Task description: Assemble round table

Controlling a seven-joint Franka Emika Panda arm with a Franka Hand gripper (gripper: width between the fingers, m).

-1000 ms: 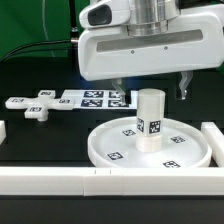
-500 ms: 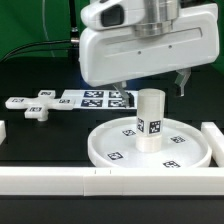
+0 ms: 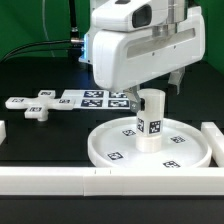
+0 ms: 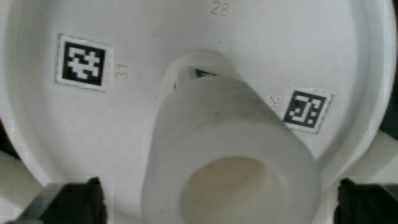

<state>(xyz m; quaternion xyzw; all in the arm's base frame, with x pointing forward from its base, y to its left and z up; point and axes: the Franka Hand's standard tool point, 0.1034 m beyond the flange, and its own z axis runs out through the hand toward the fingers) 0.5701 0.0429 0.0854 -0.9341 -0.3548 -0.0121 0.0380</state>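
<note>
The round disc (image 3: 103,150) lies flat on the table, with tags on its face. The short cylindrical leg (image 3: 150,122) stands upright in its central hub. My gripper (image 3: 153,93) hangs just above the leg's top, open and empty, with one finger on each side of it. In the wrist view the leg (image 4: 228,140) rises from the disc (image 4: 143,40) between my two dark fingertips (image 4: 71,202), and my gripper (image 4: 221,206) touches nothing. The cross-shaped foot (image 3: 38,104) lies on the table at the exterior view's left.
The marker board (image 3: 92,98) lies behind the disc, beside the foot. White border blocks run along the front (image 3: 90,181), at the exterior view's right (image 3: 213,137) and at its left edge (image 3: 3,130). Cables hang at the back left.
My hand has turned about its vertical axis and shifted slightly over the leg. The disc, leg and foot have not moved.
</note>
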